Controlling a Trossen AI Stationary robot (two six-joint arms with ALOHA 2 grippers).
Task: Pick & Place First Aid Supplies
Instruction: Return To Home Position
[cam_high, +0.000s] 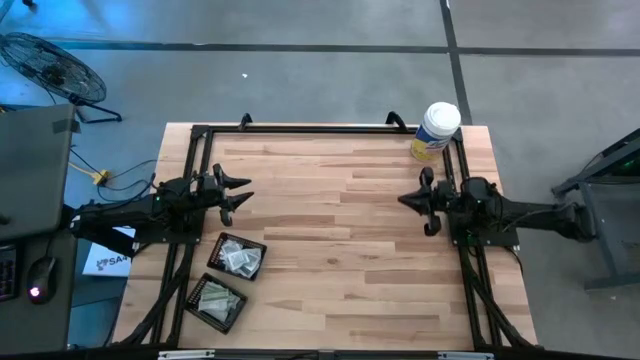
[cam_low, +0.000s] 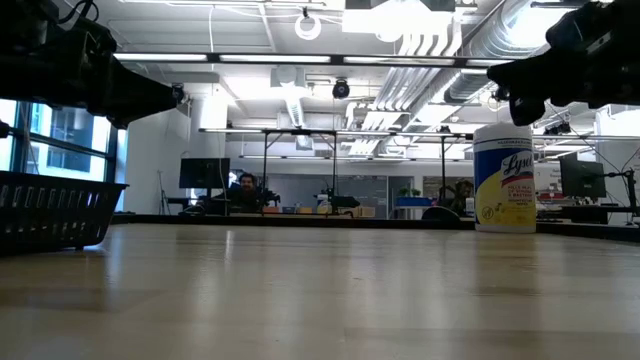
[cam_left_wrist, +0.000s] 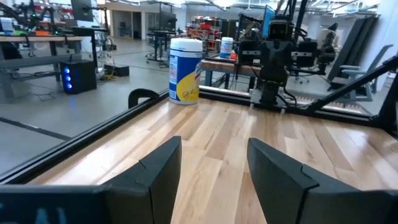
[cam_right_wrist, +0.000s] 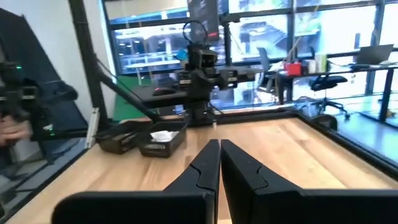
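See first aid supplies (cam_high: 241, 260) heaped in two black mesh trays (cam_high: 245, 240) at near left of the table (cam_high: 340, 220), left tool (cam_high: 240, 194) just beyond, spread apart, right tool (cam_high: 408, 200) well to the right, pressed together, both empty; judge them light, thin, floppy, slick, so pinch a free edge.

The tabletop (cam_high: 340, 230) is pale strip wood, smooth with a soft sheen. The canister (cam_low: 503, 178) looks like glossy white plastic; the mesh trays (cam_high: 228, 240) are matt black.
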